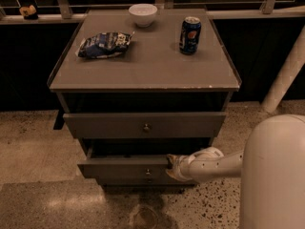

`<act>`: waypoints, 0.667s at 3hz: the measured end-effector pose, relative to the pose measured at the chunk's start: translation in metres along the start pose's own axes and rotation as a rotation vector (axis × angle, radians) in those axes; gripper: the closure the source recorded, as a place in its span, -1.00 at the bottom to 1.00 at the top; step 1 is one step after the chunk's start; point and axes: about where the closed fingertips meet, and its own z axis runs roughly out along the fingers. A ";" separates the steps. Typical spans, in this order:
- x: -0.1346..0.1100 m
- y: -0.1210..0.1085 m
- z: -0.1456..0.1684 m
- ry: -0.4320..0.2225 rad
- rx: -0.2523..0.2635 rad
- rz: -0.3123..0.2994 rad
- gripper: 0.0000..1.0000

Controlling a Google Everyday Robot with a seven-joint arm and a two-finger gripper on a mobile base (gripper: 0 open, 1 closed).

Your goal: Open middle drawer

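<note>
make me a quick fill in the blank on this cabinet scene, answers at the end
1. The bowl on the cabinet top is ___ in colour.
2. In the picture, the chip bag lies to the ___ of the can.
3. The gripper is at the middle drawer, on the ___ side of its knob in the picture.
Answers: white; left; right

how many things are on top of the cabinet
3: a white bowl at the back, a chip bag on the left, a soda can on the right. The gripper is down at the middle drawer.
</note>
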 end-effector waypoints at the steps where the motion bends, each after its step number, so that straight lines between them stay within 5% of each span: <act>1: 0.000 0.008 -0.003 0.000 -0.008 0.009 1.00; 2: 0.000 0.008 -0.003 0.000 -0.008 0.009 1.00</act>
